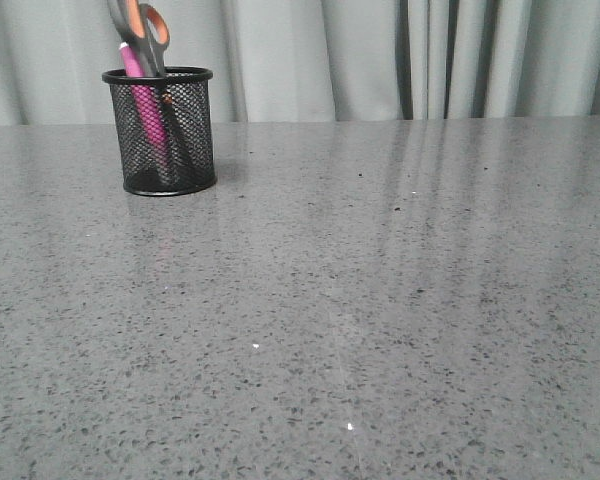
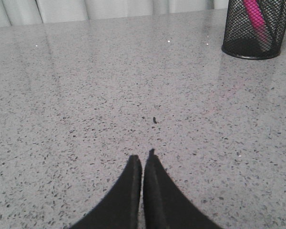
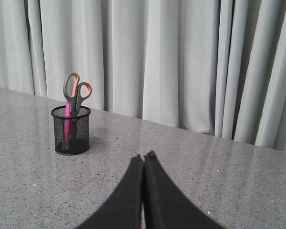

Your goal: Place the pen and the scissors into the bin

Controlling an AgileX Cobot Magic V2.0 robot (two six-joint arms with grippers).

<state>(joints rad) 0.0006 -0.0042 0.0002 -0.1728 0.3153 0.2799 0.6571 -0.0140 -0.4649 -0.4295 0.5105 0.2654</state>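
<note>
The black mesh bin (image 1: 180, 140) stands upright at the far left of the grey table. The pink pen (image 1: 132, 62) and the scissors (image 1: 146, 30) stand inside it, handles up and sticking out above the rim. The bin (image 3: 71, 131), pen (image 3: 66, 112) and scissors (image 3: 75, 90) also show in the right wrist view. The left wrist view shows the bin's lower part (image 2: 243, 28) with the pen (image 2: 255, 14) inside. My left gripper (image 2: 143, 156) is shut and empty over bare table. My right gripper (image 3: 145, 156) is shut and empty, well away from the bin. Neither gripper shows in the front view.
A grey speckled stone table (image 1: 360, 300) fills the front view. Pale grey curtains (image 1: 380, 55) hang along its far edge, right behind the bin.
</note>
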